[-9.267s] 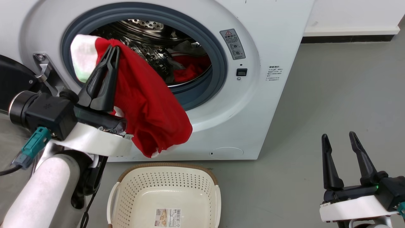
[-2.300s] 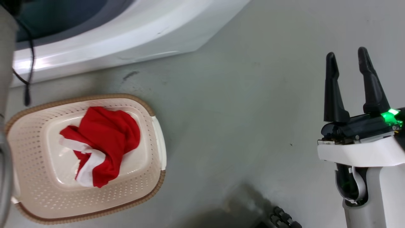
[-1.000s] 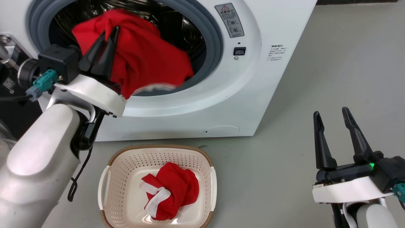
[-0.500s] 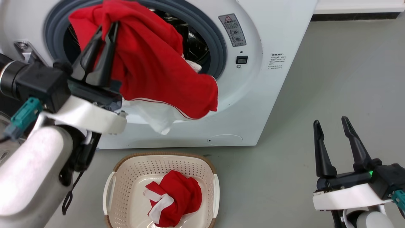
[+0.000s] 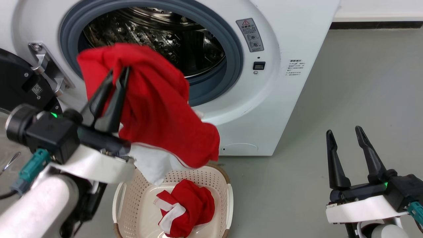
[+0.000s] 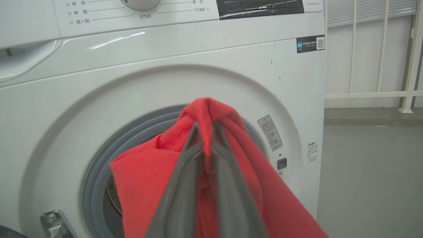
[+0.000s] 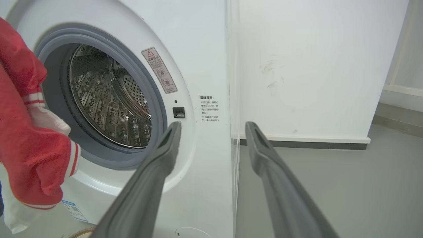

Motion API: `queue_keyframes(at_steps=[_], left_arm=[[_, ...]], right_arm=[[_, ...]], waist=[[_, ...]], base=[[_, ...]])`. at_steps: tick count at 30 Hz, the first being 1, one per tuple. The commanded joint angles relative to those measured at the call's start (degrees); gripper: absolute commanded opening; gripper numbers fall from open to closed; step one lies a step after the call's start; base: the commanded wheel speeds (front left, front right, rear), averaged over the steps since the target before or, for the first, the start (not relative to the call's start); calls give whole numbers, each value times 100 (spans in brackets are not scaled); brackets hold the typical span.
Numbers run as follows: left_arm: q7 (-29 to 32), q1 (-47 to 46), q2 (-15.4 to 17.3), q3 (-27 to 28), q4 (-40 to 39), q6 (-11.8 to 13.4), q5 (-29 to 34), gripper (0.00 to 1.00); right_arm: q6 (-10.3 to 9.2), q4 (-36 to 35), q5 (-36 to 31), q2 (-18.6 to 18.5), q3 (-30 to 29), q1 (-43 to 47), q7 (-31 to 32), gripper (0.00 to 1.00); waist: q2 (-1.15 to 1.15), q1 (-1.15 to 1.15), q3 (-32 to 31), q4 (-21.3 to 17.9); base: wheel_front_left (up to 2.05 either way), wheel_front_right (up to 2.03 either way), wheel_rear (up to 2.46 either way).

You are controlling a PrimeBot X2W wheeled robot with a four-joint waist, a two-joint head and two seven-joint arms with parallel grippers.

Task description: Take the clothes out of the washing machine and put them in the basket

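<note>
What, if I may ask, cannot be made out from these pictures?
- Drum, lower left: hidden in the head view behind the garment held by the left hand; the left wrist view is blocked the same way.
- Basket, near end: cut off by the head view's bottom edge.
- Warning sticker text: too small to read.
- Door: cut off by the head view's left edge.
</note>
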Motion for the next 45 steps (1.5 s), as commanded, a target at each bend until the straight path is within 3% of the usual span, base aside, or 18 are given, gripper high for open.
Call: queue_keyframes(at_steps=[1, 7, 12, 13, 19, 24, 34, 39, 45], left_arm=[[10, 112, 5, -1, -25, 39, -31, 0], [-144, 712, -118, -144, 191, 141, -232, 0], [-279, 1088, -352, -380, 705, -10, -398, 0], [-358, 1230, -552, -513, 1116, -132, -477, 0], [-501, 1175, -947, -731, 2269, -391, -360, 0], [-570, 925, -1370, -751, 3299, -762, -452, 0], [-602, -135, -2317, -887, 5942, -1614, -380, 0], [-524, -755, -2643, -1043, 7213, -1968, -292, 0], [-228, -1349, -2880, -1109, 8415, -2167, -291, 0]], right_arm=[[-4, -13, -17, 6, 6, 16, -10, 100], [-4, -51, -48, 6, 27, -131, -11, 100], [-4, -81, -80, 6, 30, -241, -11, 100], [-4, -98, -103, 6, 16, -306, -11, 100], [-4, -162, -167, 6, 3, -523, -10, 100], [-4, -232, -194, 6, 2, -787, -11, 100], [-4, -356, -142, 6, 59, -1326, -11, 100], [-4, -419, -89, 7, 31, -1523, -11, 100], [-4, -501, -32, 7, -13, -1695, -11, 100]], waist=[[-1, 0, 32, 14], [-1, 0, 244, 27], [-1, 0, 493, 35], [-1, 0, 669, 33], [-1, 0, 1114, -21], [-1, 0, 1589, -90], [-1, 0, 2520, -330], [-1, 0, 2955, -484], [-1, 0, 3403, -632]], base=[[0, 0, 0], [0, 0, 0], [0, 0, 0], [0, 0, 0], [0, 0, 0], [0, 0, 0], [0, 0, 0], [0, 0, 0], [0, 0, 0]])
